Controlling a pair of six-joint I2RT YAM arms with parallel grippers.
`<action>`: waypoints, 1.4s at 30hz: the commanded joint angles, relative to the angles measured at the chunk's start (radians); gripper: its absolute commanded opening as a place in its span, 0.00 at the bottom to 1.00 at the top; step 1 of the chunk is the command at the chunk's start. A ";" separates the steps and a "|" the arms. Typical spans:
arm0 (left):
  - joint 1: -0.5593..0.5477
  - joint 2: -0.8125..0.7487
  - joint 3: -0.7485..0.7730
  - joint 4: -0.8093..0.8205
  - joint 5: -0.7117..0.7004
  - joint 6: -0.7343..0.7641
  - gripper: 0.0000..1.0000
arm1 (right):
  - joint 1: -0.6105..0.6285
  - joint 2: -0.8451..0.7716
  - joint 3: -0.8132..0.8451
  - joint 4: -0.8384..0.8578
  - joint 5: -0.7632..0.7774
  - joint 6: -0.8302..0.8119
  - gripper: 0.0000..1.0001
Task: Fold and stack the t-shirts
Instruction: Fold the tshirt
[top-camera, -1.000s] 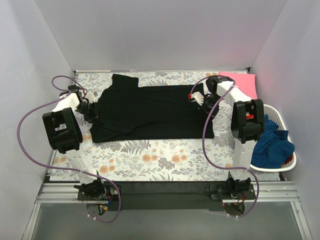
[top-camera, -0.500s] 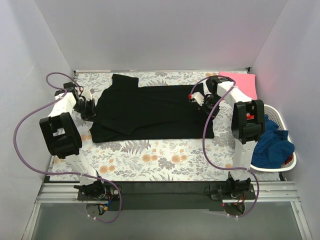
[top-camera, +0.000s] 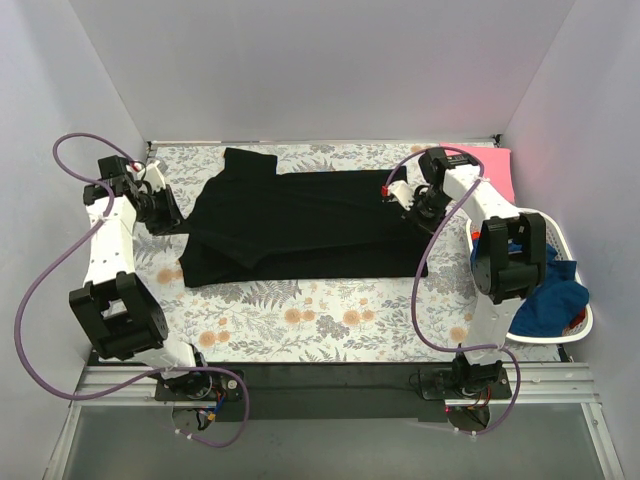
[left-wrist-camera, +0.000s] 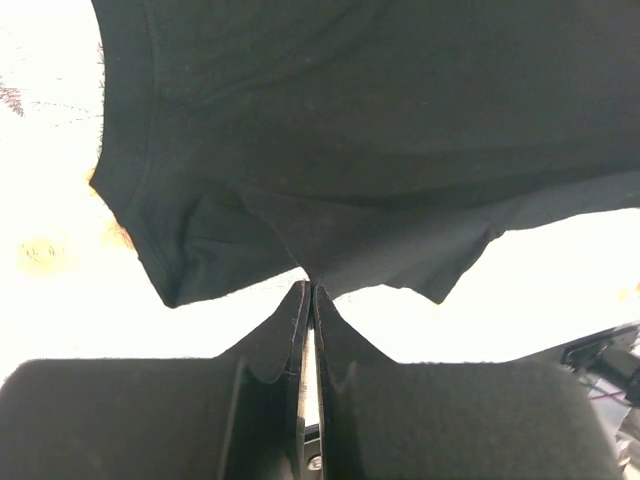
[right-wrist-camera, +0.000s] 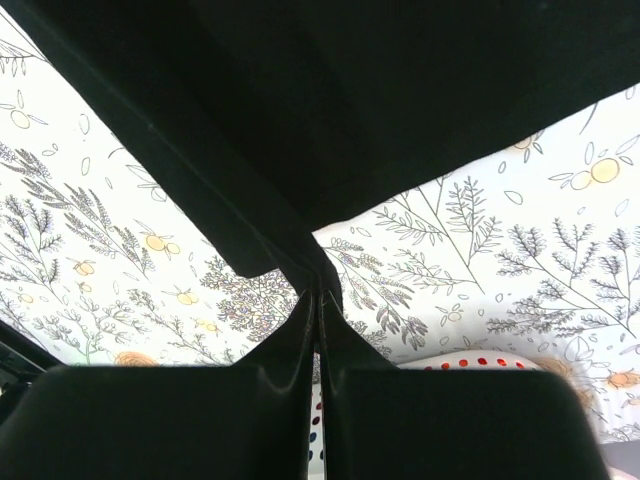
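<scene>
Black t-shirt (top-camera: 300, 225): large, plain, spread lengthwise across the far half of the table, one sleeve pointing toward the back wall at its left end, a loose fold lying along its near left corner. Its left edge is drawn up off the surface into a peak; its right edge is likewise lifted into a pinched ridge. Left gripper (left-wrist-camera: 308, 290): jaws pressed tight together, with a small tuck of the black cloth caught between the tips; in the left wrist view the shirt hangs from that point in a puckered drape with its hem showing on both sides. Right gripper (right-wrist-camera: 318, 292): jaws fully closed too, clamped on a narrow strip of the same shirt's edge, the cloth fanning away above the fingertips. From above, the left gripper (top-camera: 163, 213) sits at the shirt's left border and the right gripper (top-camera: 412, 203) at its right border, the garment between them. Pink t-shirt (top-camera: 492, 165): lies flat at the far right corner of the table, beyond the right arm, apart from the black one. Blue t-shirt (top-camera: 545, 290): crumpled in a heap inside the white slotted basket (top-camera: 580, 325) at the table's right edge. Floral table covering (top-camera: 320, 320): pale ground with fern and orange-blossom print, under the black shirt and bare along the near half. Purple cables (top-camera: 50, 260): loop from each arm's base to its wrist.
</scene>
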 joint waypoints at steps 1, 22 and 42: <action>0.012 -0.081 0.009 -0.015 0.013 -0.058 0.00 | 0.002 -0.037 -0.005 -0.021 0.008 -0.029 0.01; -0.033 0.118 0.006 0.215 -0.042 -0.250 0.00 | 0.003 0.206 0.200 -0.015 0.000 -0.002 0.01; -0.079 0.367 0.145 0.311 0.042 -0.347 0.24 | -0.015 0.200 0.222 -0.006 0.023 0.115 0.57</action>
